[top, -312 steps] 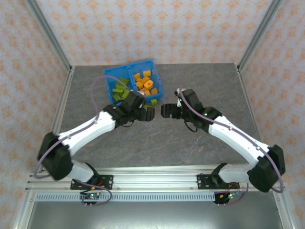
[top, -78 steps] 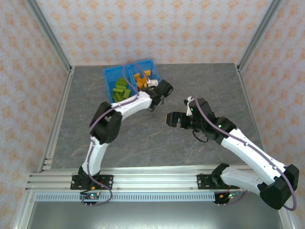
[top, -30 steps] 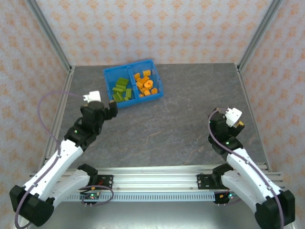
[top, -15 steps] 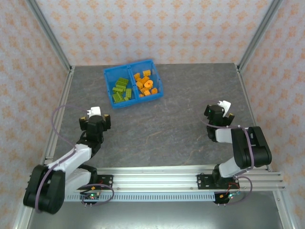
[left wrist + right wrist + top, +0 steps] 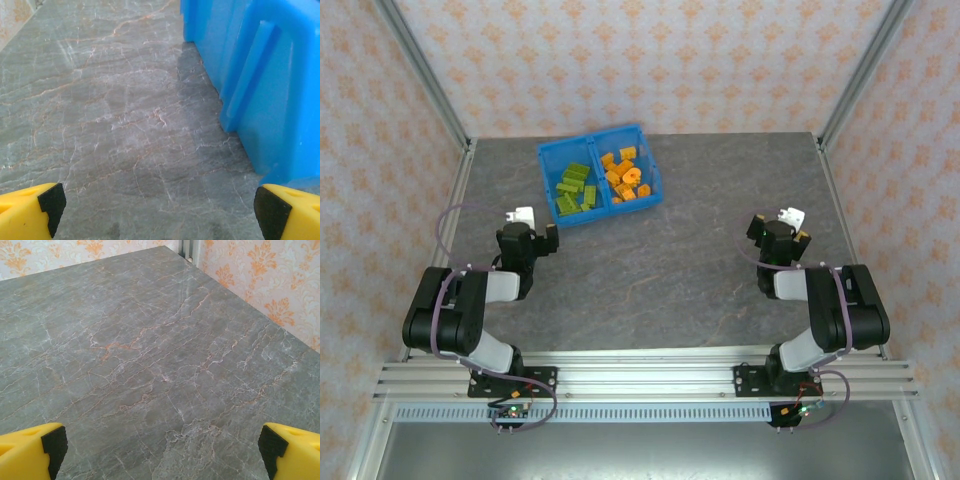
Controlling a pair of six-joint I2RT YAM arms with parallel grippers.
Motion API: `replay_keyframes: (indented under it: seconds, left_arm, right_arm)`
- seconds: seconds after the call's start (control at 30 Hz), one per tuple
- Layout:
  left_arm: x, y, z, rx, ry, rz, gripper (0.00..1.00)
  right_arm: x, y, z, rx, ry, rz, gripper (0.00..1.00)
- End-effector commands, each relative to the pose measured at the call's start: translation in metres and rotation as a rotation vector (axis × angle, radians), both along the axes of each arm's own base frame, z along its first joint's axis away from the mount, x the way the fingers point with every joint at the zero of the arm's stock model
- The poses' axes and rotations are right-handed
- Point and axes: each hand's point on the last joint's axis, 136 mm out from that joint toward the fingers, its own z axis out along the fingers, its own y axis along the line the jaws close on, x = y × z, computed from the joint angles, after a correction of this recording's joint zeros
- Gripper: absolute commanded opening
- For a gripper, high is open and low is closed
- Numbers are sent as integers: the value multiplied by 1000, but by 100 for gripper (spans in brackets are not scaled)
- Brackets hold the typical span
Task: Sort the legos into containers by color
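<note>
The blue bin [image 5: 601, 152] stands at the back left of the table, its two containers split by a central wall. Olive-green legos [image 5: 575, 188] lie in the left container and orange legos [image 5: 623, 177] in the right one. My left gripper [image 5: 527, 233] sits folded back near the table's left side, a short way in front of the bin, open and empty. In the left wrist view the bin's outer wall [image 5: 265, 85] rises at the right, ahead of my left gripper [image 5: 157, 212]. My right gripper [image 5: 779, 229] rests open over bare table at the right; its jaws [image 5: 160, 452] stand wide apart with nothing between them.
The grey marbled table [image 5: 670, 260] is fenced by metal frame posts [image 5: 420, 70] and patterned walls. The table's far right corner and wall [image 5: 250, 290] lie ahead of my right gripper. Both arm bases sit on the rail [image 5: 640, 380] at the near edge.
Both arms have folded back toward their bases over the last few seconds. The left gripper now points at the bin from close by. The bin has not moved, but the green legos that lay in front of it are no longer there.
</note>
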Motion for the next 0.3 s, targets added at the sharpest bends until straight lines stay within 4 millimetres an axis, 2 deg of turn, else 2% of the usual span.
replay_keyframes:
  seconds: [0.0,0.27]
  left_arm:
    - [13,-6,23,7,-72,-28,100]
    - [13,-6,23,6,-72,-27,100]
  right_arm:
    - [5,2,8,-4,-32,13,99]
    - [5,4,8,-6,-33,22,99]
